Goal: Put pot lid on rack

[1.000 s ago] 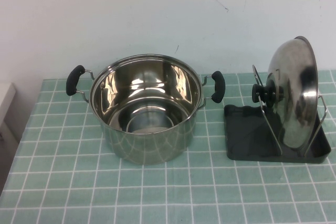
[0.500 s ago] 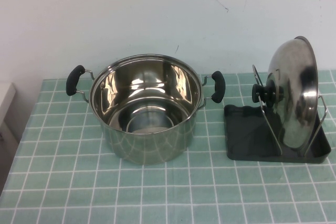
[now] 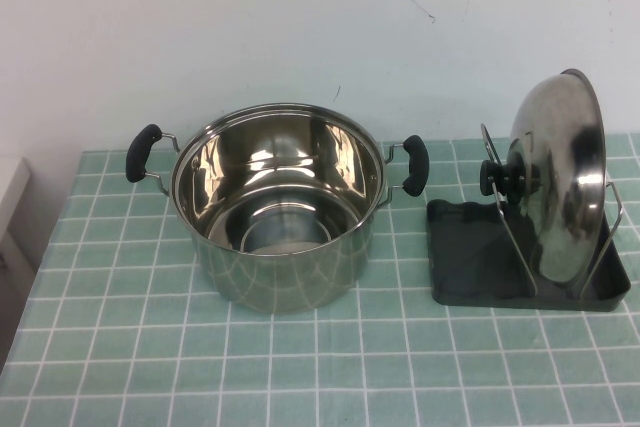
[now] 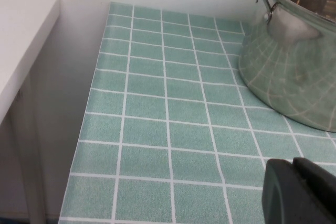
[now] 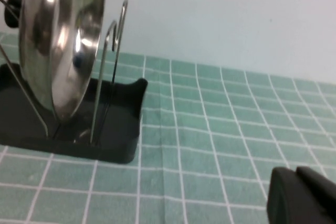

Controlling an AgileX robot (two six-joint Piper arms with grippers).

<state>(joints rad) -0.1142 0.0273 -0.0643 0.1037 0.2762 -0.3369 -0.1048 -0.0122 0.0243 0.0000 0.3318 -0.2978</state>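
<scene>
The shiny steel pot lid [image 3: 560,182] stands on edge in the dark grey rack [image 3: 470,267] at the table's right, held between the silver wire dividers, with its black knob [image 3: 492,177] facing the pot. It also shows in the right wrist view [image 5: 60,45], upright in the rack [image 5: 118,140]. My left gripper [image 4: 294,169] is shut and empty, low over the table's left front, away from the pot. My right gripper [image 5: 296,177] is shut and empty, to the right of the rack. Neither gripper shows in the high view.
An open two-handled steel pot [image 3: 275,202] stands mid-table on the green tiled cloth; it also shows in the left wrist view [image 4: 294,51]. A white cabinet [image 4: 21,45] borders the table's left edge. A white wall runs behind.
</scene>
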